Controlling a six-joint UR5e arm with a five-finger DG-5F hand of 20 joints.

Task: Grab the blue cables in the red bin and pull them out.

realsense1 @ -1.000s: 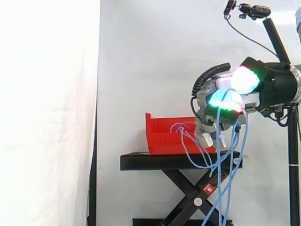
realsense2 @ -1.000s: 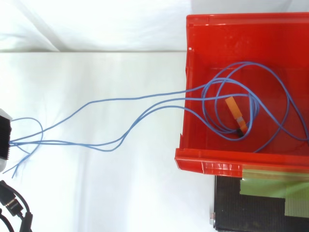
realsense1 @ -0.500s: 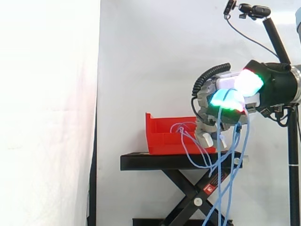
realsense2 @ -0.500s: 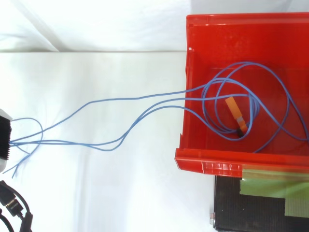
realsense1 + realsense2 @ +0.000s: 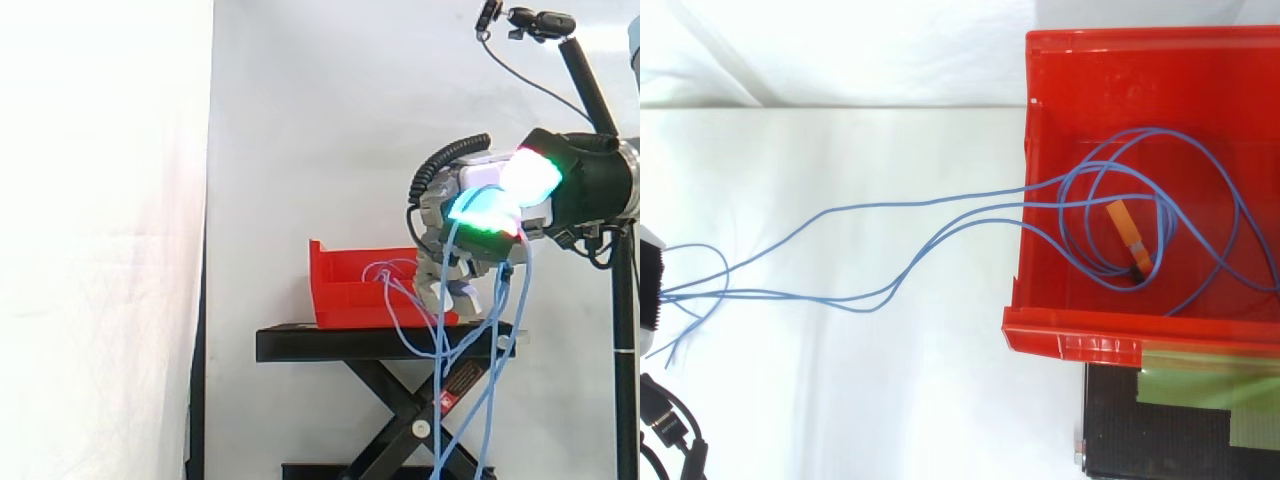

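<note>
Robot hand clenched round blue cables, loose ends drooping below it. Rest of the cables trail away from hand, over rim into red bin on black stand, coiled w/ orange piece.

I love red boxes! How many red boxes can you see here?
1. The red bin sits on the black stand; blue cables trail out of it to the hand. I see no others.

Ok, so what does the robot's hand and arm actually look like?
The hand is a pale grey, blocky build with thick fingertips glowing white-cyan, edged green and red. Behind it sits a black rounded wrist section of the arm.
</note>
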